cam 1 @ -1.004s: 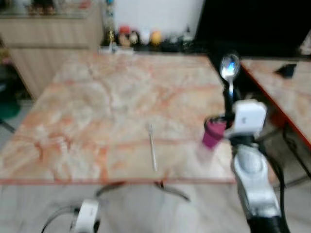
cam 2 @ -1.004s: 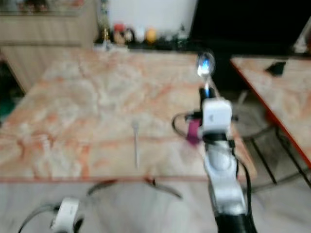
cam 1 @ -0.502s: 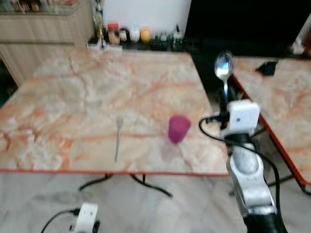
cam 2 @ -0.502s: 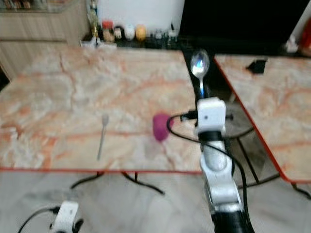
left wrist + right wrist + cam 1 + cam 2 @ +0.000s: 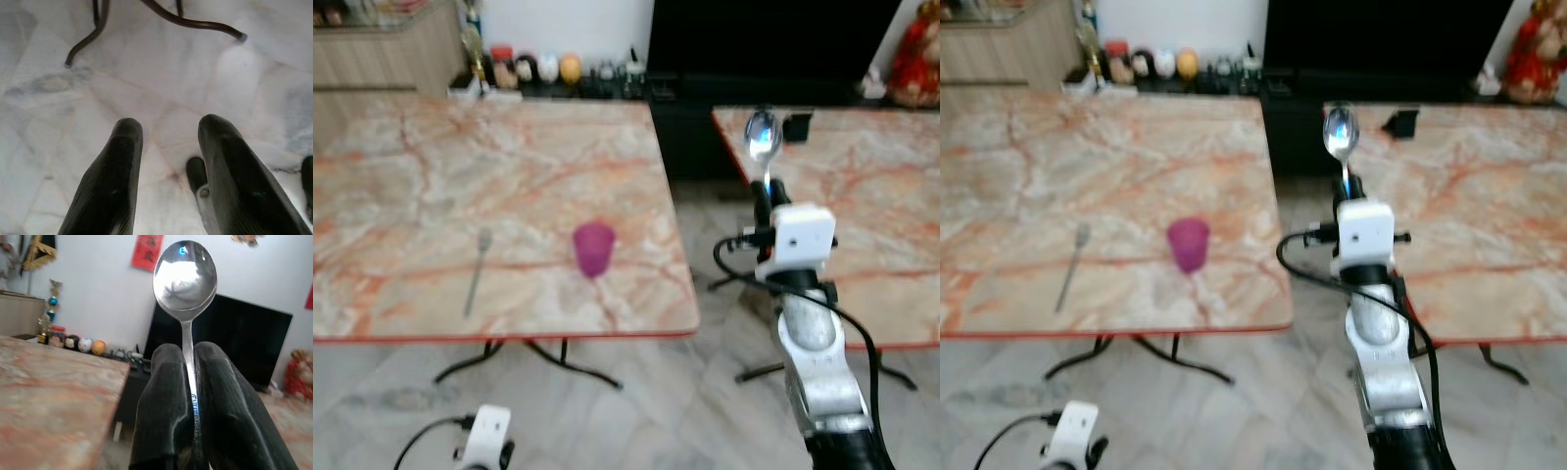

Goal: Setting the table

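The right end effector [image 5: 764, 186] gripped a spoon [image 5: 763, 137] upright; the left end effector [image 5: 166, 147] hung open. Best lower the spoon flat right of the purple cup [image 5: 593, 248], parallel to the fork [image 5: 476, 270], on the tabletop [image 5: 440, 176].

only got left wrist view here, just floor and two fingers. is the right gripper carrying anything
Observer: Yes, the right gripper is shut on a spoon, bowl pointing up.
Operator: what's on the table already
Observer: A purple cup stands near the front edge of the marble table.
Operator: any cutlery down yet
Observer: A fork lies to the cup's left, apart from it.
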Available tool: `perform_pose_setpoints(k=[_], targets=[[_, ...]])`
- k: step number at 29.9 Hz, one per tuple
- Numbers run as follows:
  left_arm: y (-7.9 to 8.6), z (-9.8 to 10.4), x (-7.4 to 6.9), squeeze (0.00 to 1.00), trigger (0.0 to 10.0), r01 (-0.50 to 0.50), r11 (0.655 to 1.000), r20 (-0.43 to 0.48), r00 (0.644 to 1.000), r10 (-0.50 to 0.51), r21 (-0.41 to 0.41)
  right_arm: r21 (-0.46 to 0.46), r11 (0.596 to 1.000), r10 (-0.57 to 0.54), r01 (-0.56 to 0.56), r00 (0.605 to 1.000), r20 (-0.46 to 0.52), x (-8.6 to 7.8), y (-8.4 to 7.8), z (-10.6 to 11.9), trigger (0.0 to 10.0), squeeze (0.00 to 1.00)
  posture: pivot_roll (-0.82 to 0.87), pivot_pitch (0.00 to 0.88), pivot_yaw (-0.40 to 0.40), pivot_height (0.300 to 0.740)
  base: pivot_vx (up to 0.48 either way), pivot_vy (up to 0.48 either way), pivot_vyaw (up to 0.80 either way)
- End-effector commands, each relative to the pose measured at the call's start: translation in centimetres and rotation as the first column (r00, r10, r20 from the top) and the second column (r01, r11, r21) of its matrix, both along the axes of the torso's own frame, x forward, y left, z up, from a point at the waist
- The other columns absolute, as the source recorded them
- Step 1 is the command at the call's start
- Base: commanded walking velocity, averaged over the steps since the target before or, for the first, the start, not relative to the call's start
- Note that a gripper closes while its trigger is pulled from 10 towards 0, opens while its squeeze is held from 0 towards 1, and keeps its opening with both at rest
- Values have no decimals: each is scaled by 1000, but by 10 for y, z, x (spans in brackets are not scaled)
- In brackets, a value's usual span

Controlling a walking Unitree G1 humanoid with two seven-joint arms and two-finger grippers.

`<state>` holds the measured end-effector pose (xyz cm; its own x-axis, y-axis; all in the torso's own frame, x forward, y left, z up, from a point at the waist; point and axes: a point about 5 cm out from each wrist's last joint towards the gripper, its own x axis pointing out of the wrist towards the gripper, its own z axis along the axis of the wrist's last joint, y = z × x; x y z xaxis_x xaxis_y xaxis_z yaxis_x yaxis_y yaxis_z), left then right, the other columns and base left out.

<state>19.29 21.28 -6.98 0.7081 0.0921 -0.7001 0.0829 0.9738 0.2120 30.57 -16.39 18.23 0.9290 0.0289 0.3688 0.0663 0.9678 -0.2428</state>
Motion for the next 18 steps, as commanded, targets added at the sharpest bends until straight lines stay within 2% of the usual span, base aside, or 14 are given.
perform_pose_setpoints(k=[1, 10, 13, 18], targets=[[-5, -4, -5, 0, 10000, 16, 1000, -25, 1000, -16, -6, 7, 1000, -22, 22, 1000, -1, 0, -6, 1, 10000, 0, -37, 0, -17, 740, 0, -311, 0], [-7, -4, -5, 0, 10000, 15, 1000, -25, 1000, -15, -9, 2, 999, -34, 34, 999, -9, 0, -8, 0, 10000, 0, -39, 0, -18, 740, 0, -309, 0], [-7, -4, -5, 0, 10000, 16, 1000, -24, 1000, -16, -9, 13, 999, -34, 34, 999, 0, 0, -8, 1, 10000, 0, -39, 0, -18, 740, 0, -301, 433], [-7, -4, -4, 0, 10000, 16, 1000, -22, 1000, -16, -8, 32, 999, -33, 33, 999, -1, 0, -8, 2, 10000, 0, -35, 0, -20, 740, 0, -305, 0]])
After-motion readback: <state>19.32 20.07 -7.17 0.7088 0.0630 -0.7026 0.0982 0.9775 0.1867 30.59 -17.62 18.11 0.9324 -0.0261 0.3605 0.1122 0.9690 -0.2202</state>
